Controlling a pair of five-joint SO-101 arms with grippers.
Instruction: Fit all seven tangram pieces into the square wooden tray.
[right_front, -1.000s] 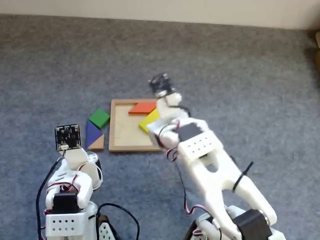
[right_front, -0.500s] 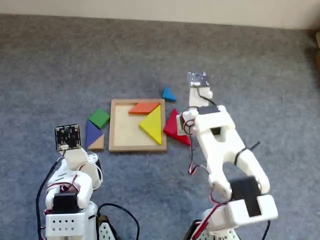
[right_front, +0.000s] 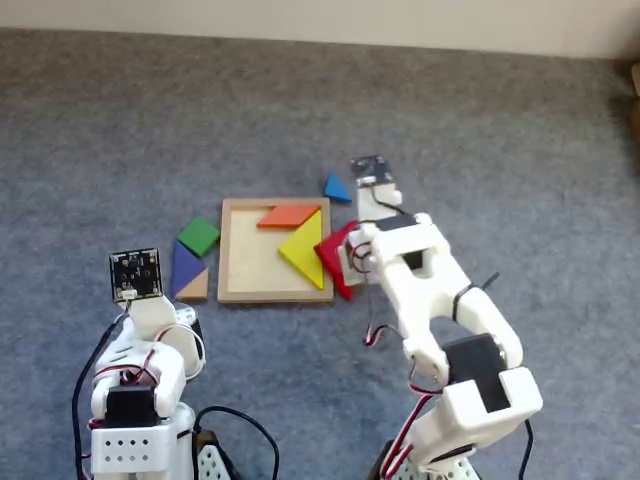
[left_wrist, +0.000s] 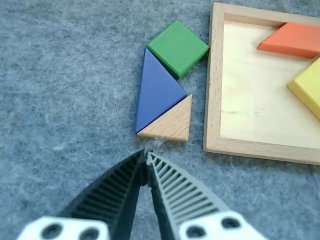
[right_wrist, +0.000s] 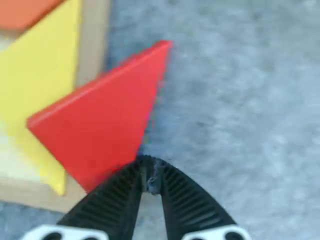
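Observation:
The square wooden tray (right_front: 228, 250) holds an orange piece (right_front: 288, 215) and a yellow triangle (right_front: 305, 250). A red triangle (right_front: 335, 258) lies tilted across the tray's right rim and partly over the yellow triangle (right_wrist: 35, 75). My right gripper (right_wrist: 148, 172) is shut, its tips against the edge of the red triangle (right_wrist: 100, 120), on the carpet side. Left of the tray sit a green square (left_wrist: 177, 47), a blue triangle (left_wrist: 157, 92) and a wood-coloured triangle (left_wrist: 172, 125). My left gripper (left_wrist: 146, 156) is shut, just short of the wood-coloured triangle. A small blue triangle (right_front: 337, 187) lies beyond the tray's far right corner.
Everything rests on grey carpet. The right arm (right_front: 420, 280) stretches from the front edge up to the tray's right side. The left arm (right_front: 140, 350) stands at the front left, in front of the three loose pieces.
The right arm swung from over the tray out to its right, then back left. The red triangle has slid left from the carpet onto the tray's right rim. The left arm kept still.

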